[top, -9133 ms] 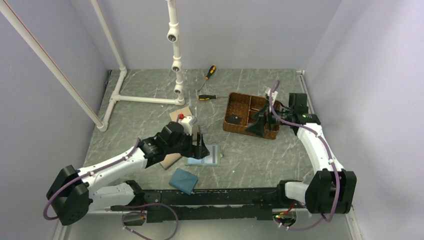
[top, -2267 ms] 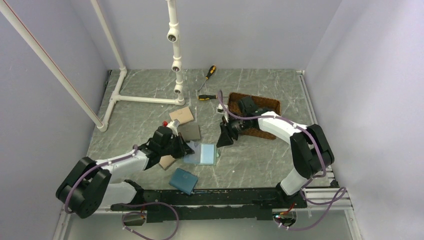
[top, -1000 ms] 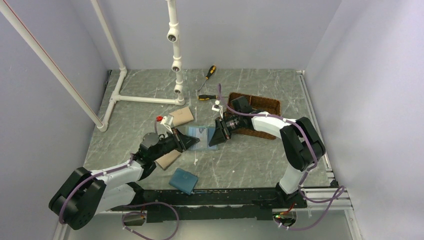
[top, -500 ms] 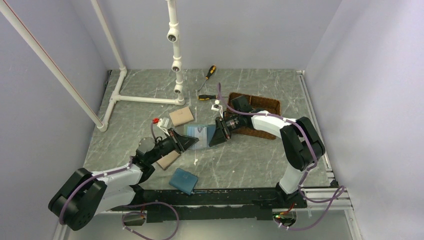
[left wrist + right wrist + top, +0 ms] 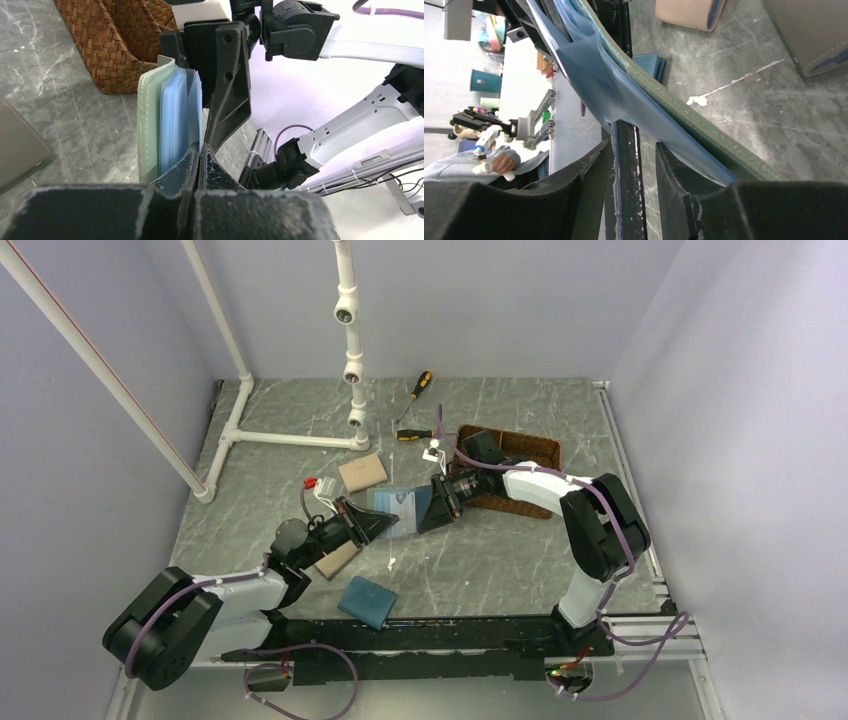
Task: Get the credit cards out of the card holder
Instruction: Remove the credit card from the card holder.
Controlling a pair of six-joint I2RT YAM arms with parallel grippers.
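Above the bench (image 5: 500, 560) centre, the sage-green card holder (image 5: 398, 508) hung open, pale blue pockets showing. At its 8 o'clock edge the left end effector (image 5: 379, 525) clamped it; at 3 o'clock the right end effector (image 5: 432, 510) straddled it, grip unclear. Its small dark mark was unreadable.

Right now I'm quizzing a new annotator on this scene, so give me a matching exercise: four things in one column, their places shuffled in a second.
1 card holder
2 woven basket
3 dark blue wallet
4 screwdrivers

A flat, near the table front edge
B far side, by the white pipe stand
C between left gripper and right gripper
D partly hidden by the right arm

Pairs: 1-C, 2-D, 3-A, 4-B
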